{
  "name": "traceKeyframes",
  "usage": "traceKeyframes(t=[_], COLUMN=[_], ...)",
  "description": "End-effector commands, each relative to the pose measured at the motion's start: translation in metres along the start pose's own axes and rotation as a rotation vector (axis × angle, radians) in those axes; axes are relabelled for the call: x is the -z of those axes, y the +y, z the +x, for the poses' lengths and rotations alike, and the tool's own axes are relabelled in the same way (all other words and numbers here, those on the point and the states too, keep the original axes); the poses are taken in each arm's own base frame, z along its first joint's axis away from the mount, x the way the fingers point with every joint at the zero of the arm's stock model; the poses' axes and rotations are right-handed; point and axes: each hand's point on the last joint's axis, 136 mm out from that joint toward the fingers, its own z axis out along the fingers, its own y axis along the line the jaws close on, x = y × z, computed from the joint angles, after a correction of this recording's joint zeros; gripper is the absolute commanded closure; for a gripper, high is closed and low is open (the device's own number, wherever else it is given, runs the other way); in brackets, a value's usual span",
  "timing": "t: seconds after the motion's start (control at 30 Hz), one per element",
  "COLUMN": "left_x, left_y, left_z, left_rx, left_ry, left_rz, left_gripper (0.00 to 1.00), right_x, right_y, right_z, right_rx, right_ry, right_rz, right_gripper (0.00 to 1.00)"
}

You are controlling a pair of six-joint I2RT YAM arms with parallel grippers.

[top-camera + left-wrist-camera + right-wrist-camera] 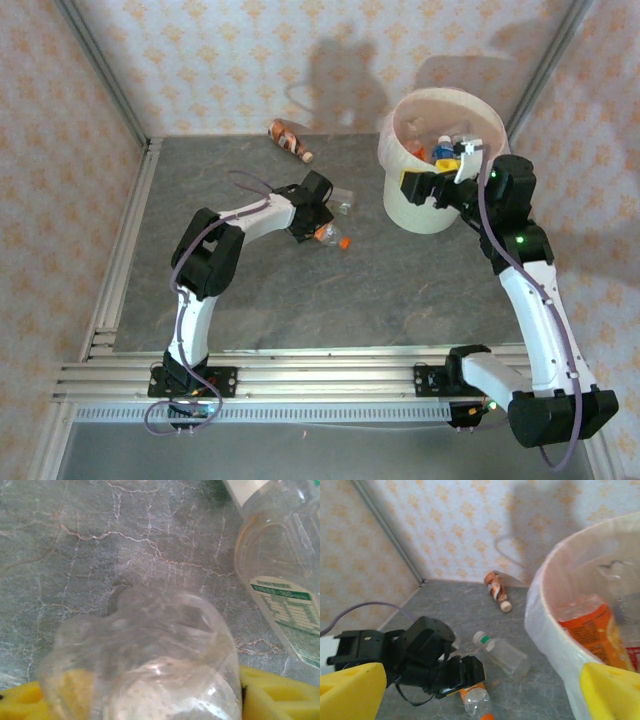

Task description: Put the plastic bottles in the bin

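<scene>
Looks like the pick-up step on the left side. Got the left gripper [316,228] down on the table [260,300] around a clear bottle with an orange cap [332,237]. From the wrist, yellow fingers [280,695] flanking its body on both sides, maybe right up against it, but can't tell whether actually clamped, so not calling it a grip. Spotted just beside it a second clear bottle [280,575] with a green-and-white label, lying flat, near enough to get bumped. Further back, toward the table's far edge, a brown bottle [290,141] on its side, well apart from those two. Moving right, got the bin [402,208] with a few bottles inside already, an orange-labelled bottle [590,625] among them. Found the right gripper [428,178] hovering at the bin's near rim, fingers spread wide, nothing between. So probably three to go on the table, one of them in hand. Next move, guessing: squeeze firm without crushing the thin plastic, lift straight up clear of the neighbour, carry over the rim, let go. Might roll out if pinched off-centre.
</scene>
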Motion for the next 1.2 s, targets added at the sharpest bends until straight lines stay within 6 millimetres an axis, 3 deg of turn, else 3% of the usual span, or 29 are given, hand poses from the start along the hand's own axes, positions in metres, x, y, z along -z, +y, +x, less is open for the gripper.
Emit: traceKeyframes(t=[0.0, 0.23, 0.53, 0.7, 0.87, 1.07, 1.17], left_x=[0.006, 0.036, 0.126, 0.168, 0.223, 0.282, 0.301], left_y=[0.004, -0.002, -0.053, -0.093, -0.128, -0.162, -0.17], left_z=[-0.01, -0.024, -0.049, -0.044, -0.042, -0.023, -0.013], left_rx=[-0.039, -0.061, -0.231, -0.36, -0.433, -0.512, -0.546], left_ry=[-0.052, -0.139, -0.286, -0.273, -0.301, -0.268, -0.236], left_rz=[-0.023, 0.047, 0.319, 0.491, 0.697, 0.965, 1.066], left_gripper=[0.39, 0.45, 0.56, 0.6, 0.61, 0.61, 0.61], right_x=[0.004, -0.003, -0.021, -0.035, -0.049, -0.075, -0.086], right_y=[0.028, 0.03, 0.029, 0.039, 0.054, 0.074, 0.08], right_z=[-0.002, 0.003, 0.011, 0.026, 0.043, 0.065, 0.07], right_rx=[0.081, 0.07, 0.006, 0.047, 0.065, 0.017, 0.006], right_ry=[-0.026, -0.011, 0.039, 0.105, 0.21, 0.316, 0.342], right_rz=[-0.129, -0.158, -0.177, -0.188, -0.22, -0.308, -0.323], right_gripper=[0.01, 0.01, 0.01, 0.01, 0.01, 0.01, 0.01])
